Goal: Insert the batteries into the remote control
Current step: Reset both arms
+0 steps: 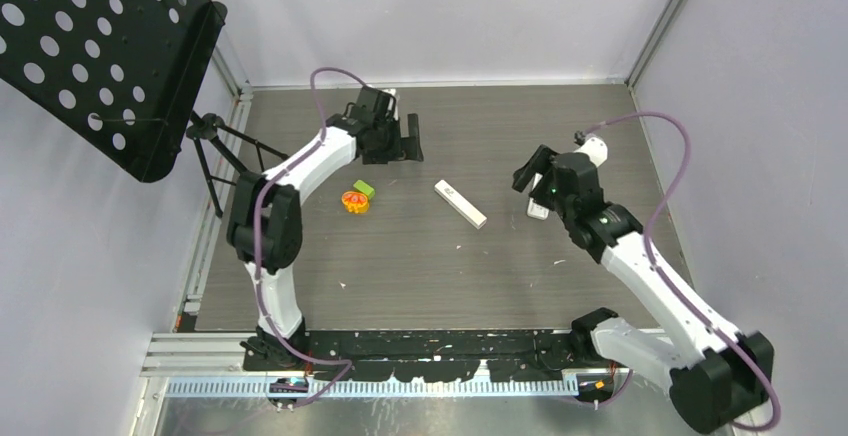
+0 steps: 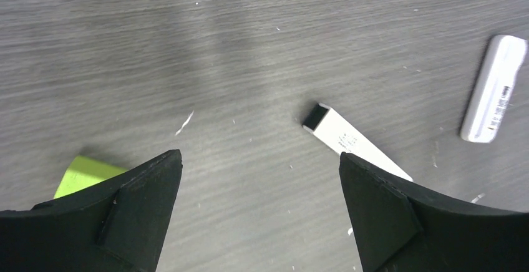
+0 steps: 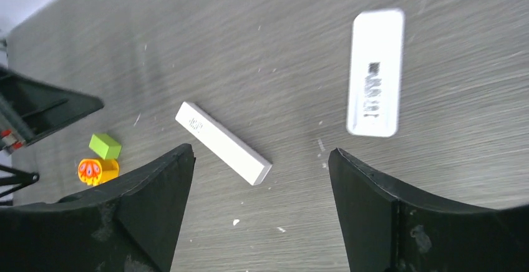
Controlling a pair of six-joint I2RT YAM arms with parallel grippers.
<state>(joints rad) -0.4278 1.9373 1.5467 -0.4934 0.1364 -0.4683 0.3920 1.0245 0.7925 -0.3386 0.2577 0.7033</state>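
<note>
1. Mid-table, the remote point(image 1: 460, 204) lies flat and slanted, near end toward the right arm. Its far-left end looks dark and open in the left wrist view.
2. Second remote point(image 1: 538, 209) lies to its right, well apart, printed label up. In the top view it sits right at the right gripper.
3. Right gripper point(image 3: 261, 152): jaws spread wide, nothing between them. Both fingers point(image 3: 150, 209) are clear of the two remotes. In its wrist view the first remote shows in the gap between the tips and the second remote lies ahead of the right finger. No contact visible.
4. Left gripper point(image 2: 261, 160): jaws spread wide, holding nothing. It sits toward the far side of the table point(image 1: 400, 286), left of the first remote. The remote's dark end shows just ahead of its right finger, not touching.
5. Green block point(image 1: 363, 188) and orange toy point(image 1: 354, 201) sit just beside each other, left of the first remote and near the left arm's elbow.
6. Black panel with holes point(image 1: 90, 46) stands on a stand off the table's far-left corner.
</note>
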